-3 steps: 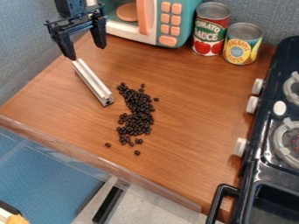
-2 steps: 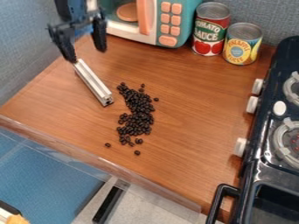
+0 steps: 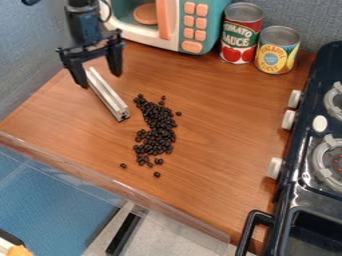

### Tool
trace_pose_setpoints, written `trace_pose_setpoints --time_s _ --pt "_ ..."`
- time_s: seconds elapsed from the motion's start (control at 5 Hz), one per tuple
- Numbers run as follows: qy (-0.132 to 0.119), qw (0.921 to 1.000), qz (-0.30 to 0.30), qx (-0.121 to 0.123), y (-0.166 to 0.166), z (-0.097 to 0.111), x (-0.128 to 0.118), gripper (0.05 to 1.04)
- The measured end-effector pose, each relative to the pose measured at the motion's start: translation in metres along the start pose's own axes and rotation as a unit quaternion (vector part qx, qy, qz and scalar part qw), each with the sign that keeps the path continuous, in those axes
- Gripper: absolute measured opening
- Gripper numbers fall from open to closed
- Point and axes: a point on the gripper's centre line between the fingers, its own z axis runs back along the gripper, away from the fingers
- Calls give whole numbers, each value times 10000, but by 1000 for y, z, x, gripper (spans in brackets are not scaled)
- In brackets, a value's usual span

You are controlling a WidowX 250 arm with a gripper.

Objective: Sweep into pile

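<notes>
Your dark beans [image 3: 157, 125] lie in a loose, straggling band on the table [image 3: 227, 125]. Beside them rests the metal bar [image 3: 107, 95]; near its far end hangs your gripper [image 3: 101, 80], jaws spread. Beyond stands the toy microwave [image 3: 216, 25].

Can't trace arm [image 3: 81, 26] past top edge. Lose top of toy microwave [image 3: 214, 30] there too. Can't follow stove [image 3: 300, 150] beyond right and bottom edges. Can't identify yellow item [image 3: 20, 251], cropped at lower left. Can't count heaped beans [image 3: 157, 122]; can't confirm contact between end effector [image 3: 99, 80] and metal bar [image 3: 108, 96].
</notes>
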Motion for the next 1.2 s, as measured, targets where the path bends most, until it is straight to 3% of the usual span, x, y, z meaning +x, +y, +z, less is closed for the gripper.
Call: trace_pose_setpoints --time_s 0.6,0.8,1.2 --pt "-82 9988 -417 -232 -11 -15 -9 1001" --pt "-38 9992 -369 -114 -11 -27 -5 1001" --pt "-286 9991 -318 81 -12 -34 6 969"
